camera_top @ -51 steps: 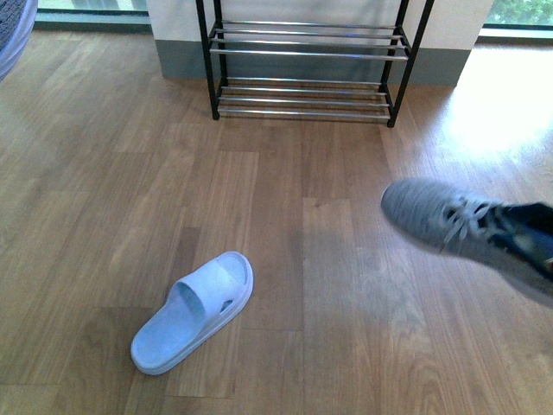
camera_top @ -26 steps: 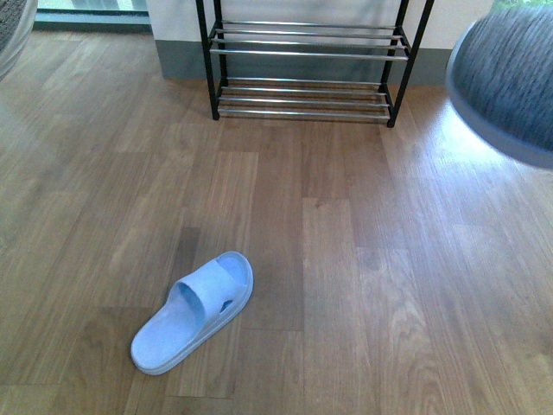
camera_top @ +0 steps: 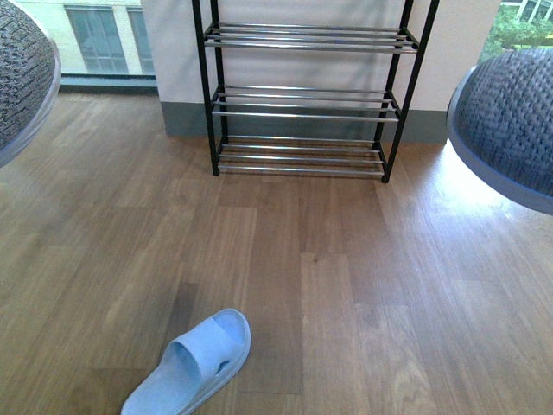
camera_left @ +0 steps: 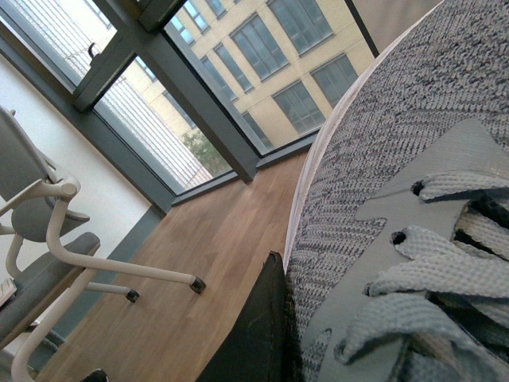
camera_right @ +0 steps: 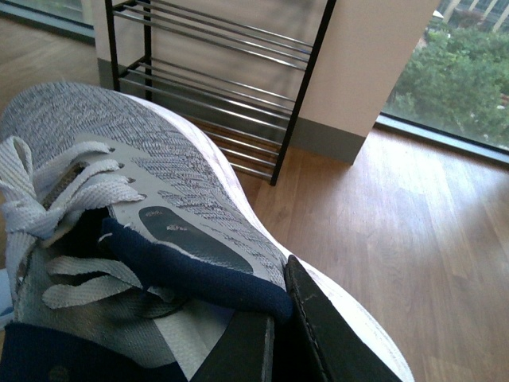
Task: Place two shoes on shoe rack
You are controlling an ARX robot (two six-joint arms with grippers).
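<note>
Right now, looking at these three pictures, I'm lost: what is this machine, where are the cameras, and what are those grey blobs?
It is a robot with two arms ending in pincers. The wide picture comes from a camera on its body, facing a shoe rack across a wooden floor, where a blue slipper lies. The blobs are grey sneakers held up near the lens: the left shoe and the right shoe. The other two pictures come from cameras on the wrists. There the left gripper and the right gripper show as dark fingers clamped on each shoe.
</note>
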